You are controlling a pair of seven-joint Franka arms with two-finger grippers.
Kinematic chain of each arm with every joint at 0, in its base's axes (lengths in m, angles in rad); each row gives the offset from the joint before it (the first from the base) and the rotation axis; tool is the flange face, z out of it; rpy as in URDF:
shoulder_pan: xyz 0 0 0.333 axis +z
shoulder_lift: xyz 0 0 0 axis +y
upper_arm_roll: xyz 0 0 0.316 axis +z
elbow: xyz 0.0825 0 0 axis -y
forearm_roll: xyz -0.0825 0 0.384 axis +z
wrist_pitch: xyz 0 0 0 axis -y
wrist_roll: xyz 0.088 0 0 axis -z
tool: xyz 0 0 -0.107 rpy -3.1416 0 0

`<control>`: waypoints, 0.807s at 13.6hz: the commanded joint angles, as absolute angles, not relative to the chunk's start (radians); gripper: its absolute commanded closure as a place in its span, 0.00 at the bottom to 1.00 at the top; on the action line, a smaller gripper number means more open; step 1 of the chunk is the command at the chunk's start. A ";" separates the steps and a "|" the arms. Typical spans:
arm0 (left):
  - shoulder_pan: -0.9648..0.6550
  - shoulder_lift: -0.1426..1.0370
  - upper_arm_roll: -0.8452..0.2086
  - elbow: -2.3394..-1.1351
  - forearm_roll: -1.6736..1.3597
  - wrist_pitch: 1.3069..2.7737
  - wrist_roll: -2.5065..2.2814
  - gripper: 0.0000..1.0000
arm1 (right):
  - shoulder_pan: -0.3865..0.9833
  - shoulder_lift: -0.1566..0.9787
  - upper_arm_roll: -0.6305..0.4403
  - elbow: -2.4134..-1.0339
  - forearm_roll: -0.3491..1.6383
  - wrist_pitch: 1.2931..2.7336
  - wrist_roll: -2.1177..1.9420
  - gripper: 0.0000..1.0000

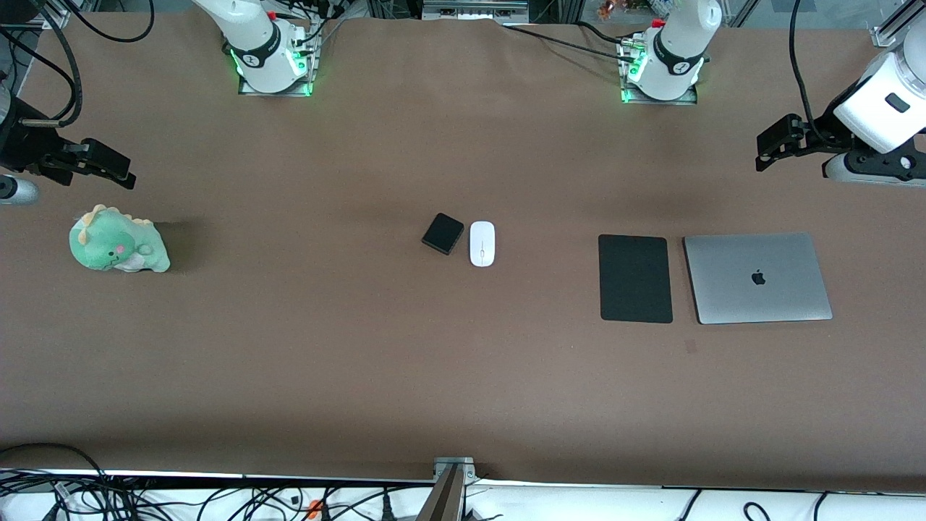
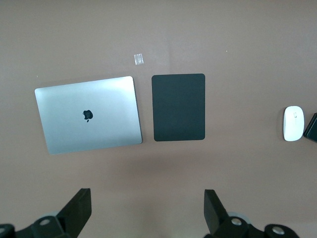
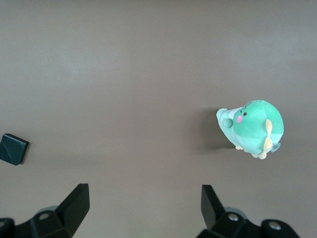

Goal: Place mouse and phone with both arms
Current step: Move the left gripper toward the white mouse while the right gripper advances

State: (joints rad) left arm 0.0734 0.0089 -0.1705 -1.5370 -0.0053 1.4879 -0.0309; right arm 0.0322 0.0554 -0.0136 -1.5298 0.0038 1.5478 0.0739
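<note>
The white mouse [image 1: 482, 244] and the black phone [image 1: 443, 233] lie side by side at the middle of the table, the phone toward the right arm's end. My left gripper [image 1: 768, 148] is open and empty, up over bare table at the left arm's end. The left wrist view shows its gripper [image 2: 147, 210] wide open, with the mouse [image 2: 293, 124] and an edge of the phone [image 2: 312, 128] far off. My right gripper [image 1: 116, 168] is open and empty over bare table at the right arm's end. The right wrist view shows its gripper [image 3: 143, 206] and the phone [image 3: 14, 148].
A large thin black pad [image 1: 635, 278] and a closed silver laptop [image 1: 757, 278] lie side by side toward the left arm's end. A green plush dinosaur [image 1: 118, 250] sits toward the right arm's end. Cables run along the table edge nearest the front camera.
</note>
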 commanded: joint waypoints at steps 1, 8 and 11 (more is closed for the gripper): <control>0.078 0.025 -0.170 -1.502 0.000 1.465 -0.017 0.00 | 0.031 0.040 -0.008 -1.528 0.008 1.536 0.083 0.00; 0.071 0.026 -0.206 -1.505 0.009 1.462 -0.028 0.00 | 0.031 0.052 -0.009 -1.531 0.041 1.536 0.069 0.00; 0.072 0.058 -0.207 -1.508 0.003 1.427 -0.025 0.00 | 0.072 0.066 0.003 -1.549 0.048 1.532 0.084 0.00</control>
